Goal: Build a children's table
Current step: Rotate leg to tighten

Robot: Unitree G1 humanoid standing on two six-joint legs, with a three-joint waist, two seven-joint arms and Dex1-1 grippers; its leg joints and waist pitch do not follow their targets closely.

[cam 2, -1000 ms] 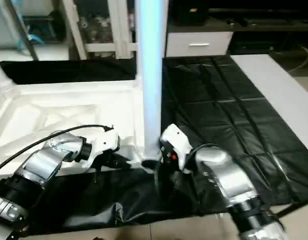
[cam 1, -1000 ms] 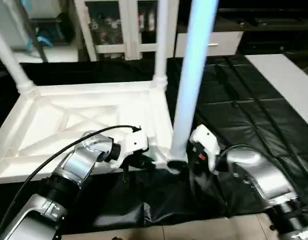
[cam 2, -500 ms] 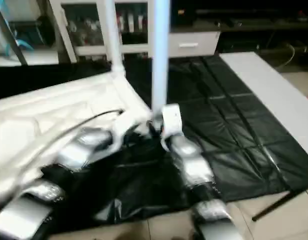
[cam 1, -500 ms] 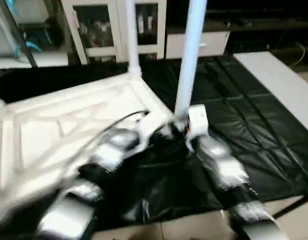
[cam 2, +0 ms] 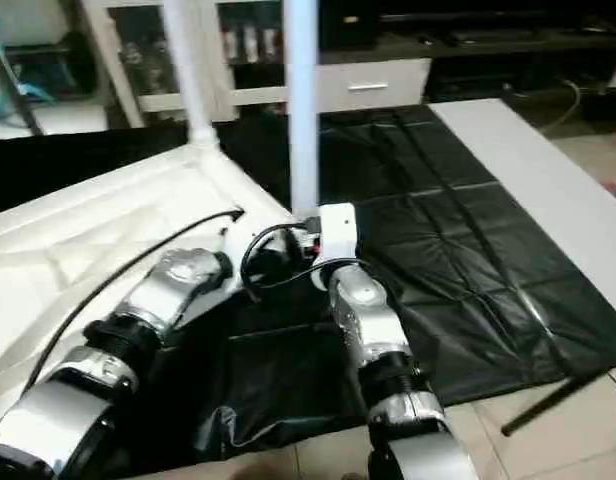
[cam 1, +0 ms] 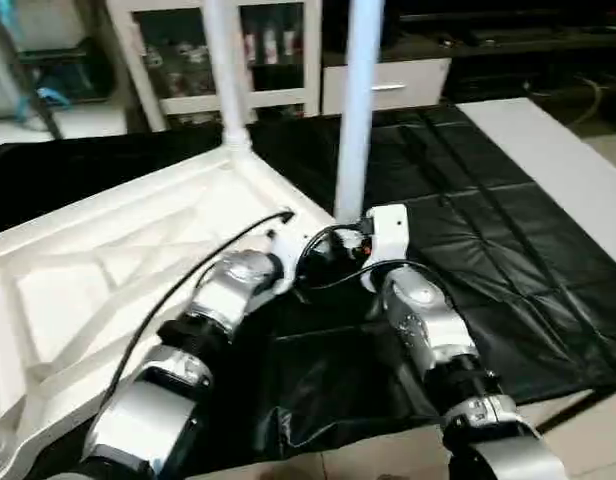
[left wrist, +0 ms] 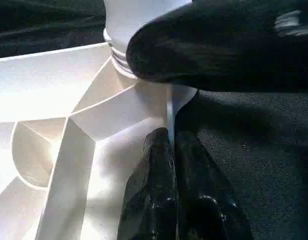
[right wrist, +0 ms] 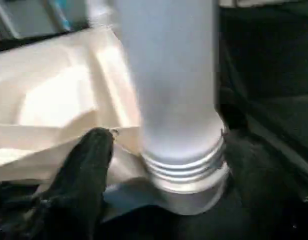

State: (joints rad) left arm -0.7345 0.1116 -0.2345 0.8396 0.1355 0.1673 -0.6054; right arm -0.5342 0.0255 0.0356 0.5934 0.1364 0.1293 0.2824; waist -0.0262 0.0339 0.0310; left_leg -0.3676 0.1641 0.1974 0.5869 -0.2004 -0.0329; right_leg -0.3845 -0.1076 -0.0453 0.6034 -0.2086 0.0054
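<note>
Upturned children's tabletop (cam 1: 108,260) on black-draped counter (cam 1: 508,250), legs up.
Head view: both claws at near-corner leg (cam 1: 356,110).
Left wrist: left claw (left wrist: 173,150) pinched shut on thin rim (left wrist: 170,112).
Right wrist: right claw (right wrist: 144,165) spread beside ribbed leg base; likely light, stiff, slick.

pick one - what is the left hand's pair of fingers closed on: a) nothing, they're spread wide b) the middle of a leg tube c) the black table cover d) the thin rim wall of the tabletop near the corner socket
d: in the left wrist view the left hand has its fingers pressed together on the thin edge wall of the white tabletop, just below the leg seated in the corner socket.
</note>
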